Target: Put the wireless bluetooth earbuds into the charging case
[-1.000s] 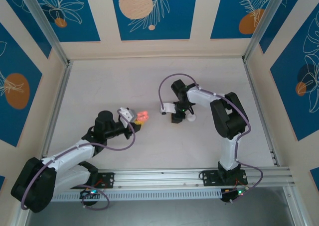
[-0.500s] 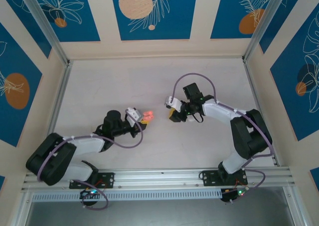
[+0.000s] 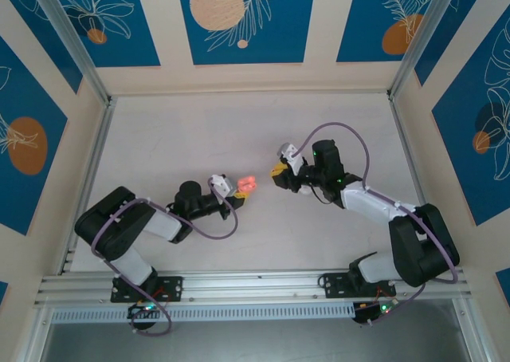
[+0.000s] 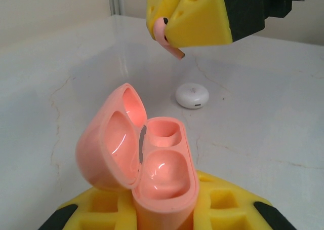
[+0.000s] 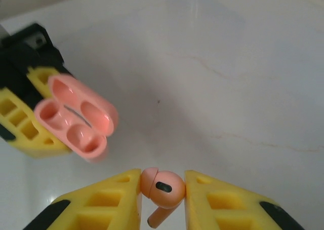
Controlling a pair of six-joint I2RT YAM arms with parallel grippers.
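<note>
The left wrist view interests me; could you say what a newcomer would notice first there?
The open pink charging case, lid swung left, stands in the left claw at bottom centre. At the top, the right claw pinches one earbud, stem hanging down.

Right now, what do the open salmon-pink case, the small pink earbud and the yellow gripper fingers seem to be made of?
The open salmon-pink case looks like smooth, glossy plastic: light glints inside its lid and wells. The small pink earbud seems to be a similar plastic, slightly shiny. The yellow gripper fingers look matte, perhaps printed plastic or rubber, with cut-out pockets.
</note>
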